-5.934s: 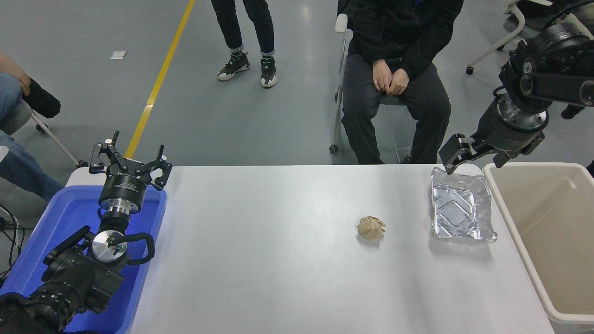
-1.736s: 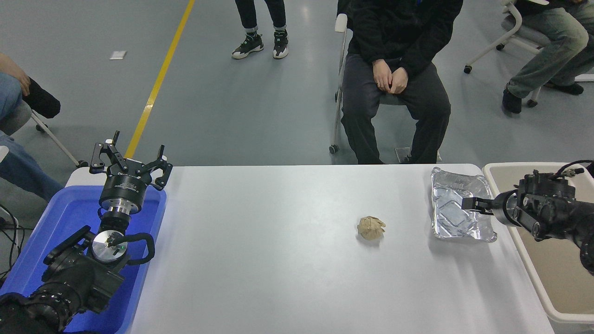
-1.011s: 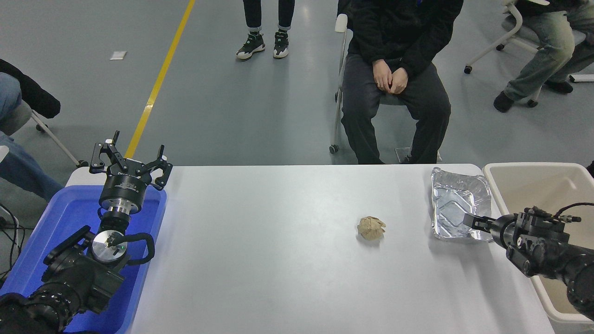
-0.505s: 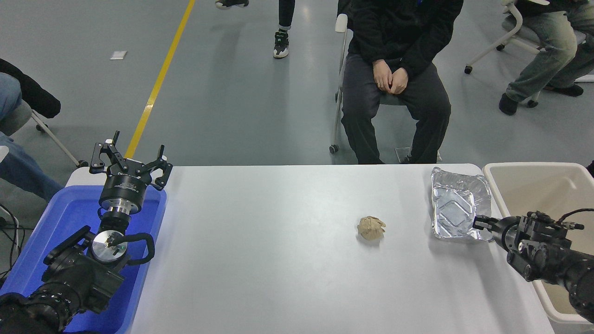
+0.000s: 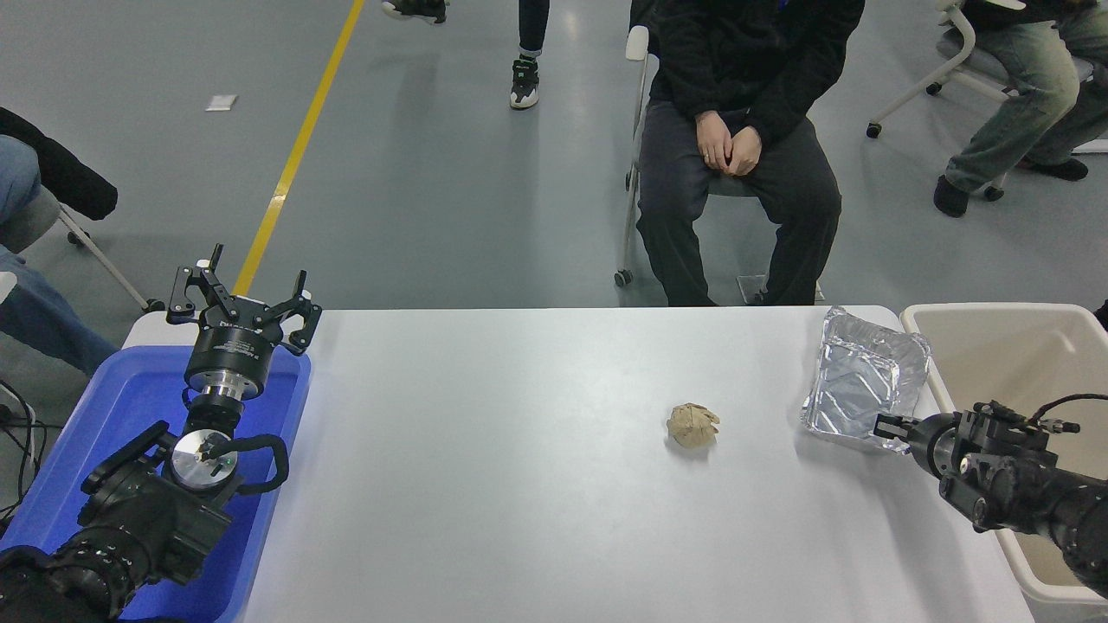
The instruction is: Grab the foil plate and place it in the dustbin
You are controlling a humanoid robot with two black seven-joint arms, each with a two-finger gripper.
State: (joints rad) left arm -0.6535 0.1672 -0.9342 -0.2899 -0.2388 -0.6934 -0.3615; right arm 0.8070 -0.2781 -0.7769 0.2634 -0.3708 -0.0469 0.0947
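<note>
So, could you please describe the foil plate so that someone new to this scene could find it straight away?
Look at the white table and go to its far right corner, beside the big beige dustbin. There the foil plate, a shiny, crinkled silver tray, stands tilted, with the right gripper at its near edge. The only other loose item, a tan paper ball, is dull and round.

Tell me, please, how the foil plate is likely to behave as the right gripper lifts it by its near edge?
The foil plate looks thin and crinkled, so it is probably very light and may bend at the rim where the right gripper holds it. Already tilted up on one side, it could flop or swing. Its bent rim suggests that it dents easily.
</note>
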